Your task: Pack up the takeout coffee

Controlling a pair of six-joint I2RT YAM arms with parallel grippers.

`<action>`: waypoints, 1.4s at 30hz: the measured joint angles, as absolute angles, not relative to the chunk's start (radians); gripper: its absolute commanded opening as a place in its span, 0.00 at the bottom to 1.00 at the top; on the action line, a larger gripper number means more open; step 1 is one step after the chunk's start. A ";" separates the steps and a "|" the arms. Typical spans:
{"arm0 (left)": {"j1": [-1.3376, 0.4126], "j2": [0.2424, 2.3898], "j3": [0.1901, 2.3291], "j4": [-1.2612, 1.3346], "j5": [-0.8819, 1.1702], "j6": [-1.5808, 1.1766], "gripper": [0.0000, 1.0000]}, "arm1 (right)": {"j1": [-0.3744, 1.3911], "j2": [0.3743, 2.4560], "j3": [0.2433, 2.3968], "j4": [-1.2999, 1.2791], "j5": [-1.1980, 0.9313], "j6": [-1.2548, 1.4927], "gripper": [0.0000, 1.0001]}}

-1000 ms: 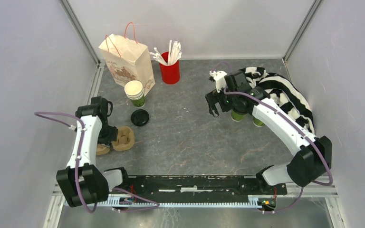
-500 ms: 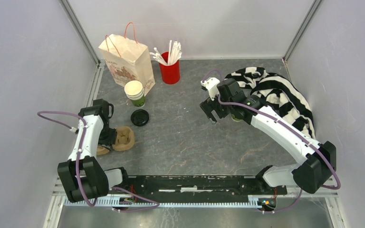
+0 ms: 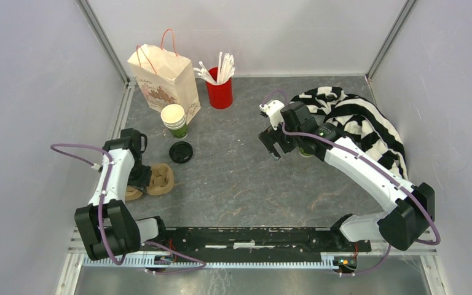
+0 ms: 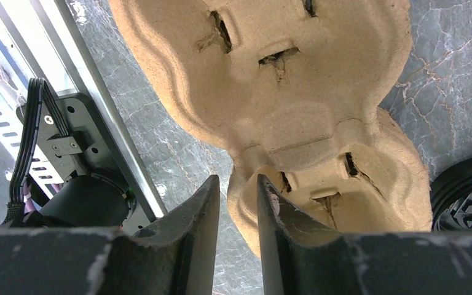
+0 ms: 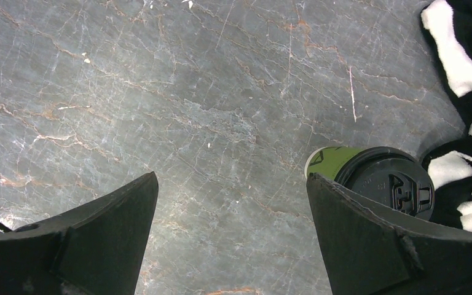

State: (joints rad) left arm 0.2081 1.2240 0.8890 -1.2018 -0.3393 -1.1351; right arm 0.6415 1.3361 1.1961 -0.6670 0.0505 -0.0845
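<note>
One takeout coffee cup (image 5: pixel 332 161), green with a black lid (image 5: pixel 387 184), stands just outside my right gripper's (image 5: pixel 232 177) right finger. That gripper is open wide over bare table, nothing between its fingers. From above, the cup (image 3: pixel 307 150) peeks out under the right arm; a second one is hidden. My left gripper (image 4: pixel 238 179) is low at the near edge of the brown pulp cup carrier (image 4: pixel 295 92). One finger is over a cup well and the other outside the rim. The jaws stand narrowly apart, and the outer finger is clear of the rim.
At the back left stand a paper bag (image 3: pixel 165 80), a red cup of white sticks (image 3: pixel 220 89) and a stack of lidless green cups (image 3: pixel 175 120). A loose black lid (image 3: pixel 181 152) lies by the carrier (image 3: pixel 160 178). A striped cloth (image 3: pixel 362 120) lies back right.
My right gripper has turned a little, then held still. The left arm has edged a little toward the carrier.
</note>
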 measured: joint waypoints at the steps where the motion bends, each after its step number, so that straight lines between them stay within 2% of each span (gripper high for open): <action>1: 0.208 1.226 0.888 -1.202 -0.339 -1.135 0.33 | 0.641 1.336 1.196 -0.667 0.051 -0.084 0.98; 16: 0.208 1.233 0.887 -1.201 -0.339 -1.131 0.17 | 0.646 1.336 1.196 -0.667 0.056 -0.085 0.98; 32: 0.208 1.224 0.914 -1.223 -0.339 -1.113 0.11 | 0.657 1.336 1.196 -0.667 0.065 -0.088 0.98; 42: 0.208 1.193 0.956 -1.232 -0.334 -1.096 0.02 | 0.666 1.336 1.196 -0.667 0.070 -0.088 0.98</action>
